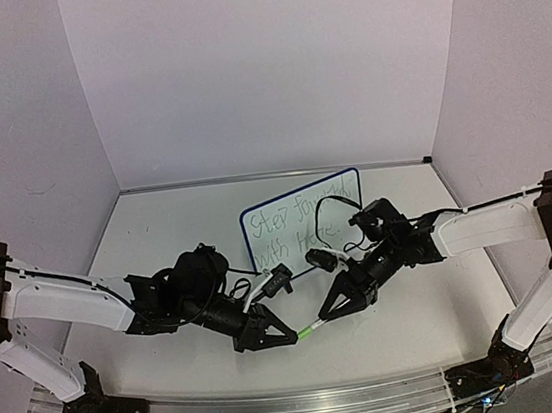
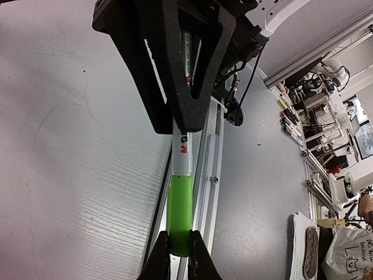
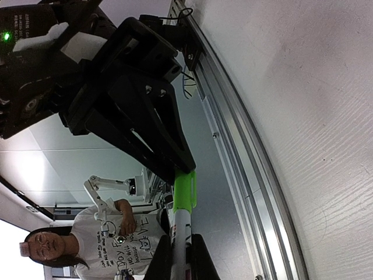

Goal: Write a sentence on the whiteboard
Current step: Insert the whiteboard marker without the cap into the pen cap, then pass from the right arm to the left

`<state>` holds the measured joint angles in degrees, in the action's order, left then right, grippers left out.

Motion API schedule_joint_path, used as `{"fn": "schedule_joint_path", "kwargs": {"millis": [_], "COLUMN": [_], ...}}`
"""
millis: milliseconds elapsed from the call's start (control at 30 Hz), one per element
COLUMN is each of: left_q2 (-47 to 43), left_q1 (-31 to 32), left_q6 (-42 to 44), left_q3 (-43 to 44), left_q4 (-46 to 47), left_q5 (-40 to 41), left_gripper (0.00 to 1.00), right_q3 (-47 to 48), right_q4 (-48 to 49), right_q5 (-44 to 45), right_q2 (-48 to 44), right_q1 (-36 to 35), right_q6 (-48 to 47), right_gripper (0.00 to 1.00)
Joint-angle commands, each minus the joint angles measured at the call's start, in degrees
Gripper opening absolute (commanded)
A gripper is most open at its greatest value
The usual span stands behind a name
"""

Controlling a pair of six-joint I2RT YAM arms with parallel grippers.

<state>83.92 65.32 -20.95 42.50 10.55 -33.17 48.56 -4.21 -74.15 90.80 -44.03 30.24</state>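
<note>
– Left pincer (image 2: 179,256) is pinched tight on the green cap (image 2: 179,213) of the marker (image 2: 182,157). Right pincer (image 3: 180,259) is clamped on the white barrel at the other end. Tips face each other with the marker bridging them, low over the table (image 1: 176,380).
– Any print on the barrel?
– Red and black characters just past the cap, left wrist view. Can't read them.
– Whiteboard?
– The whiteboard (image 1: 264,258) is mid-table behind both pincers, blue frame, propped at a tilt. The right arm's wrist (image 1: 391,238) covers its lower right corner.
– Writing legible?
– The sentence (image 1: 288,223) runs in two thin lines. Top reads "Step forw", the rest crossed by a black cable (image 1: 328,203). Bottom reads "with H", the rest hidden by the arm.
– Surface?
– Pale grey-white tabletop with a faint wood-grain texture and a few dark specks. Aluminium rail (image 1: 300,405) along the near edge, arm bases bolted to it. Plain white walls (image 1: 259,67) on three sides.
– Beyond the rail?
– Lab clutter: shelves (image 2: 317,105) and a bag with a cat drawing (image 2: 349,251). The right wrist view catches a person (image 3: 99,245) in a white T-shirt with black hand-lettered print, too small to read. Green light (image 3: 7,36) lit on black housing behind the left pincer.
</note>
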Motion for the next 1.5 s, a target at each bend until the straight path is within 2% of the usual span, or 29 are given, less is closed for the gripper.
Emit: {"fn": "schedule_joint_path", "kwargs": {"millis": [0, 367, 533, 633, 733, 833, 967, 1100, 1267, 1467], "left_q2": [1.3, 3.1, 2.3, -0.3, -4.3, -9.2, -14.1, -15.2, -9.5, -3.6], "left_q1": [0.0, 0.0, -0.1, -0.2, -0.7, -2.0, -4.6, -5.2, -5.1, -4.4], "left_q6": [0.0, 0.7, 1.4, 1.8, 1.7, 1.3, 1.8, 4.7, 8.5, 11.6], "left_q3": [6.4, 10.2, 9.9, 7.0, 3.6, 1.0, -0.9, 0.4, 6.0, 10.4], "left_q4": [11.7, 12.8, 9.0, 5.1, 0.5, -5.6, -9.7, -11.0, -15.1, -17.0], "left_q5": [0.9, -0.1, 1.3, 5.7, 11.4, 18.0, 18.5, 12.9, 6.3, 3.2], "left_gripper": [0.0, 0.0, 0.0, 0.1, 0.29, 0.46, 0.65, 0.74, 0.85, 0.9], "right_q3": [1.8, 1.2, 0.6, -0.4, -1.6, -1.4, -0.1, 1.6, 4.7, 9.2], "right_q4": [3.3, 3.3, 3.1, 2.5, 0.0, -4.3, -7.3, -6.2, -5.2, -3.5], "right_q5": [-0.9, -0.8, 1.9, 5.3, 9.1, 16.6, 21.3, 19.8, 16.5, 12.9], "right_q2": [-1.9, -2.5, -3.7, -5.4, -7.8, -10.5, -11.8, -10.3, -5.8, -1.5], "right_q1": [-1.7, -2.5, -2.4, -1.5, 1.4, 3.3, 3.4, 3.2, 1.4, -2.5], "right_q6": [-0.8, -1.0, -1.1, -1.5, -2.8, -4.2, -5.2, -4.2, -4.3, -4.0], "right_gripper": [0.0, 0.0, 0.0, 0.0, 0.0, 0.0, 0.0, 0.0, 0.0, 0.0]}}
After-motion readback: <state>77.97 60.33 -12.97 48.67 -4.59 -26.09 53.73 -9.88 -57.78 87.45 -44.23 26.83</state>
